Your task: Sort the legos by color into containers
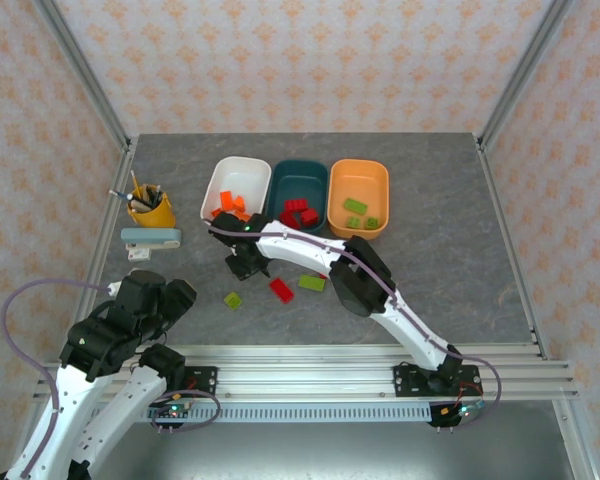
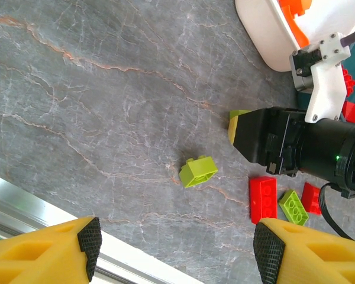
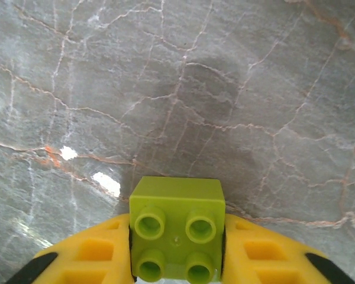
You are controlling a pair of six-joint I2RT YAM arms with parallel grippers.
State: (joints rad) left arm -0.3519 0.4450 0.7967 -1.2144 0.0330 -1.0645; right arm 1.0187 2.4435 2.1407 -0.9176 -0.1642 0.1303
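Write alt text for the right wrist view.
A square lime green lego with four studs sits clamped between the right arm's two yellow fingers at the bottom of the frame. Behind it lies a grey marbled table with pale veins.

Illumination is bright, even and diffuse, arriving from overhead. In the top view my right arm (image 1: 300,245) lays a faint, soft-edged shadow on the grey table (image 1: 450,230), and detail is crisp across the frame. In my right wrist view two small white glare patches sit on the table left of the lime green brick (image 3: 177,228). A broad dim shadow lies above it. The brick's studs are sharp. In my left wrist view a lime brick (image 2: 198,171) casts a short dark shadow at its upper left, and the aluminium rail (image 2: 23,204) is washed pale.
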